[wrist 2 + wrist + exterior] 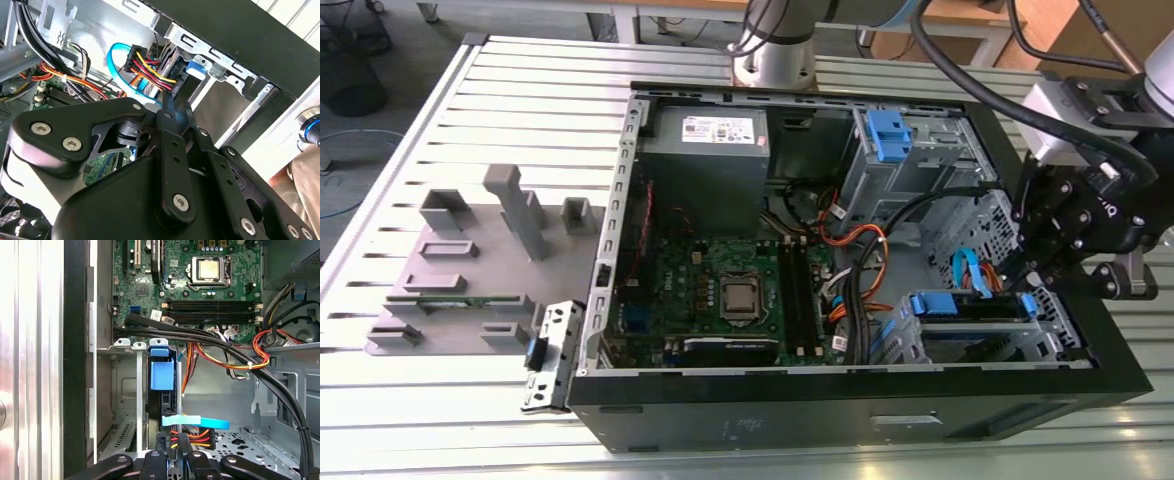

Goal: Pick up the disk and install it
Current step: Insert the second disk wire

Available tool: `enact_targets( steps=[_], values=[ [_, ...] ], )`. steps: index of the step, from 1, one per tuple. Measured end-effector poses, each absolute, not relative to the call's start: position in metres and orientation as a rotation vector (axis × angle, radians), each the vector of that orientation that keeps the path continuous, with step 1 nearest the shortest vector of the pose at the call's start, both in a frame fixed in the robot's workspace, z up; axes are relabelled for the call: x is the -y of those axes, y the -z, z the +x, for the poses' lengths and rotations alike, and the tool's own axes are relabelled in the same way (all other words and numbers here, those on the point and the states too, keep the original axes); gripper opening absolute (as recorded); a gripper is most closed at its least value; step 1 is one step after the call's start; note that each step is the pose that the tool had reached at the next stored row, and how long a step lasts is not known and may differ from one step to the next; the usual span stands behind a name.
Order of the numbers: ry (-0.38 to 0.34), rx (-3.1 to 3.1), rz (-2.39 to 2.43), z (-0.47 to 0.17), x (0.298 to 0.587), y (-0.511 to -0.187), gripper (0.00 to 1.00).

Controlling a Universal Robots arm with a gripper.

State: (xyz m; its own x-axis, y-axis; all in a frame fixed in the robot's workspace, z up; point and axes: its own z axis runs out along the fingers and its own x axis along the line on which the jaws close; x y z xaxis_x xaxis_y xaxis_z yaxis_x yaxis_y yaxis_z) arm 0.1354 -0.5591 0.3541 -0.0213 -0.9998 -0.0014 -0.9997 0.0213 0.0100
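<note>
The disk (pixel 162 375), stiff, fairly heavy and shock-sensitive, sits edge-on in its bay; the gripper (pixel 178 440) is pinched together at its cabled end, best held by the blue rails.

one computer case (pixel 854 400), one disk (pixel 970 305), one gripper (pixel 1023 280)
</note>
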Motion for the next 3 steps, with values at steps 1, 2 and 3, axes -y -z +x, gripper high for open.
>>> enact_targets(
  steps=[1,2,3],
  values=[
    [0.013,2.241,2.193,0.1354,0.5591,-0.3542,0.24],
    [0.013,2.241,2.193,0.1354,0.5591,-0.3543,0.24],
    [0.013,2.241,2.193,0.1354,0.5591,-0.3543,0.24]
  ],
)
